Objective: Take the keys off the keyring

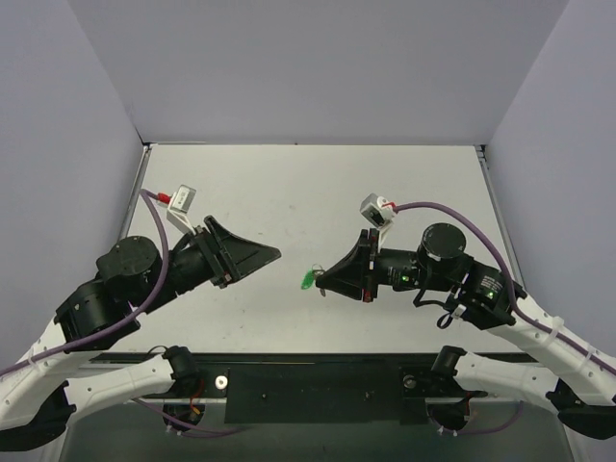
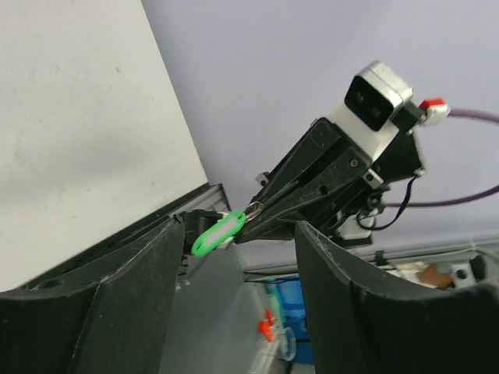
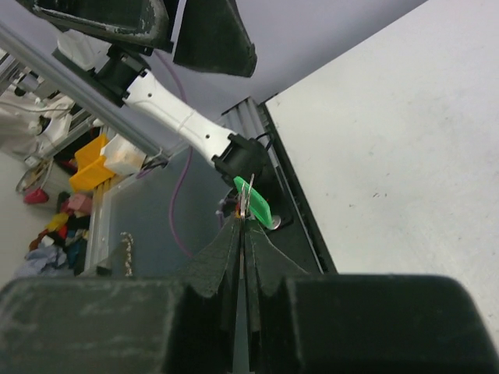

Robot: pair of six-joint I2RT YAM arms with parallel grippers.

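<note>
The right gripper (image 1: 322, 279) has its jaws clenched tight, and they pinch the thin metal ring (image 3: 248, 191) at one end of the bright green translucent oval plastic keyring tag (image 1: 307, 280). The tag hangs in the air off the jaw tips, above the near part of the pale grey table (image 1: 289, 192) and between the two arms. From the right wrist, the two black fingers meet in one line, with the green tag (image 3: 256, 204) standing out just past them.

The slim grey metal key cannot be picked out with certainty in any view. The fine metal at the tag's end shows as a ring with a small grey piece by it.

The left gripper (image 1: 272, 254) points at the tag from the other side and stays apart from it. From the left wrist its jaws are released, with the black fingers (image 2: 117, 288) spread wide. The green tag (image 2: 218, 232) shows in the gap between them, touching neither, at the tip of the right gripper (image 2: 251, 214).

A white camera block (image 2: 376, 97) sits on the right wrist with a purple cable (image 2: 468, 114) running from it. Small green lights (image 1: 407, 279) glow on the right arm. Any print on the arms or camera blocks is too small to read.
</note>
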